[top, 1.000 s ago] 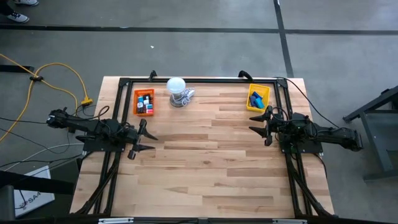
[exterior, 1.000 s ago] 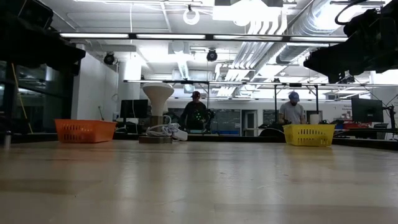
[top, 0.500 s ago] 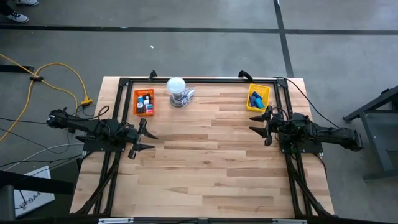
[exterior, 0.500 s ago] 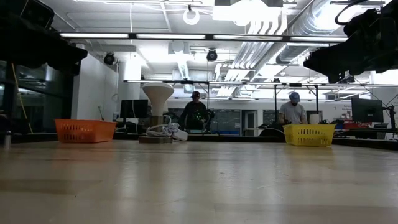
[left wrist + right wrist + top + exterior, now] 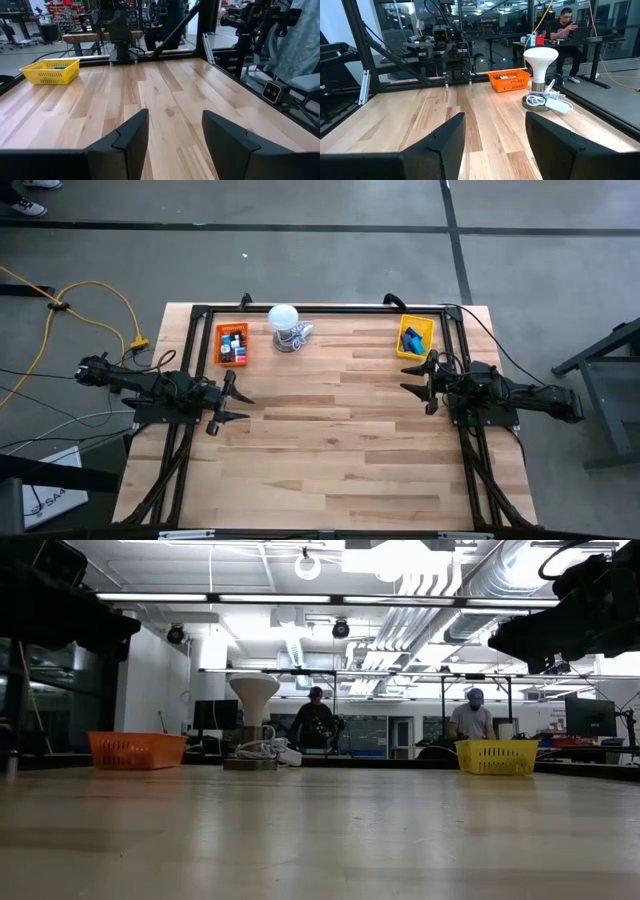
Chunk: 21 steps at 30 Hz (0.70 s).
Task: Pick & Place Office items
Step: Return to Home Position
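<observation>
Orange tray [image 5: 219, 346] holds the small red, black and white items [image 5: 233, 344] and the yellow tray [image 5: 401, 345] has the blue and teal blocks [image 5: 414, 337]. Both sit at the far edge of the worktop [image 5: 330, 440], and I can't spot a loose piece anywhere on the wood. My left gripper [image 5: 240, 402] and right gripper [image 5: 412, 375] hang at their own sides, fingers spread and empty, so I reckon the sorting is done and only parking the arms is left.

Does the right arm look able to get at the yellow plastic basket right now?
Likely yes: the right end effector, open and empty, sits close beside the yellow plastic basket, with only bare wooden table between them and nothing blocking.
</observation>
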{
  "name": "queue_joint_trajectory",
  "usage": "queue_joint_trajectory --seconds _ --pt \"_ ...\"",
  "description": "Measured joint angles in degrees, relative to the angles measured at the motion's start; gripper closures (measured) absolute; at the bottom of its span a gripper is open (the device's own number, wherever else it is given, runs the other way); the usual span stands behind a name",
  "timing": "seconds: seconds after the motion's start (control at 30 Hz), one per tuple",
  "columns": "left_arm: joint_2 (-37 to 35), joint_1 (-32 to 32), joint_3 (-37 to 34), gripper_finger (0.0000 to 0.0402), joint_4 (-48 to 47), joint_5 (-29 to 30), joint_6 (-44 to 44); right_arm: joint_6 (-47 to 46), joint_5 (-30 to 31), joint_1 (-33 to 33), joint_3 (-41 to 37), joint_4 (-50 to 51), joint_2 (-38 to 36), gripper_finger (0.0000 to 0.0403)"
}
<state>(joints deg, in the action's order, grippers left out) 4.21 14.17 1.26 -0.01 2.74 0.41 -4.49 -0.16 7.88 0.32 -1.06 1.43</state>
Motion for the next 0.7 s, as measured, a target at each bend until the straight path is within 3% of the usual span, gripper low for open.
queue_joint_trajectory --seconds 0.27,0.5,0.7 --pt "0.0 0.0 0.0 0.0224 1.2 0.0 0.3 0.0 0.0 0.0 0.0 0.0 0.0 0.0208" --pt "0.0 0.0 0.0 0.0224 1.6 0.2 8.9 0.0 0.0 0.0 0.0 0.0 0.0 0.0208" --pt "0.0 0.0 0.0 0.0224 1.7 0.2 6.4 0.0 0.0 0.0 0.0 0.0 0.0 0.0208"
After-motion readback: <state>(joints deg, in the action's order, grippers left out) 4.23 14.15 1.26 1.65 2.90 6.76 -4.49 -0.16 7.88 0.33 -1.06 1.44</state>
